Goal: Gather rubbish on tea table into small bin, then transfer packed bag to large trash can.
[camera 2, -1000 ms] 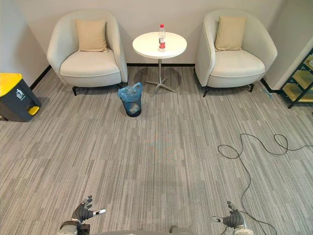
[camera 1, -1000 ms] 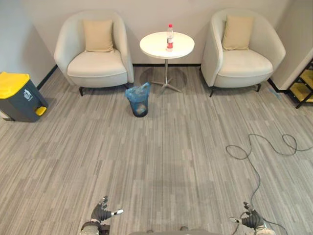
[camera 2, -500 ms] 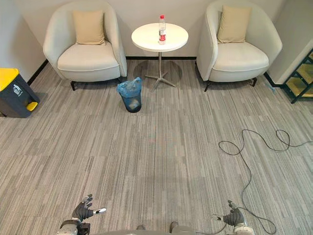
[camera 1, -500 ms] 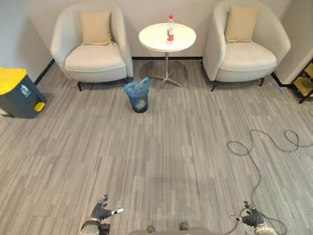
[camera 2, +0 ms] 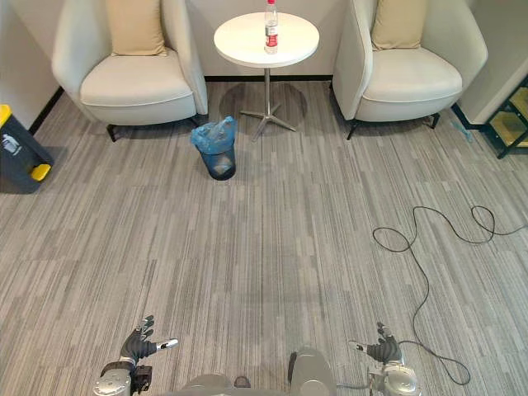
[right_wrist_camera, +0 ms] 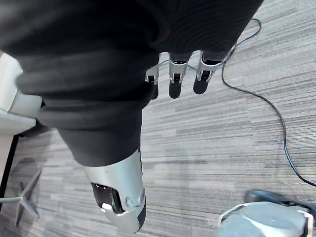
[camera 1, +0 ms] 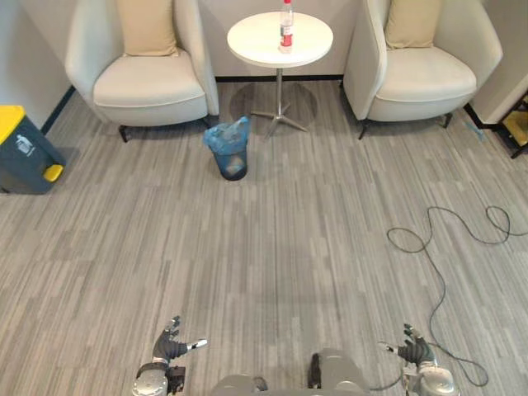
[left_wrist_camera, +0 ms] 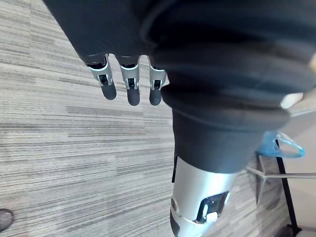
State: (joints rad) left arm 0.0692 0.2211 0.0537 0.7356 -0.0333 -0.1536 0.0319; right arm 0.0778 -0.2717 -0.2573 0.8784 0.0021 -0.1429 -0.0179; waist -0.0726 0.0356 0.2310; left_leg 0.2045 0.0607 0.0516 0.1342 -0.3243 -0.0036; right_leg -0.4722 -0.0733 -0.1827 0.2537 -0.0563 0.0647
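A round white tea table (camera 1: pixel 262 41) stands between two armchairs at the far end of the room. On it stands a clear plastic bottle (camera 1: pixel 286 16) with a red label. A small bin lined with a blue bag (camera 1: pixel 232 153) sits on the carpet to the table's front left. The large grey trash can with a yellow lid (camera 1: pixel 21 153) is by the left wall. My left hand (camera 1: pixel 172 351) and right hand (camera 1: pixel 415 353) hang low at the near edge, far from the table, both open and empty. Their straight fingers (left_wrist_camera: pixel 129 84) (right_wrist_camera: pixel 175 74) hang over bare carpet.
A cream armchair (camera 1: pixel 148 87) with a cushion flanks the table on the left, another (camera 1: pixel 429 78) on the right. A dark shelf (camera 1: pixel 520 124) stands at the right edge. Wide grey carpet lies between me and the table.
The whole picture has shifted: table, chairs and bins sit higher in view, so the camera has moved. Both hands stay low and open.
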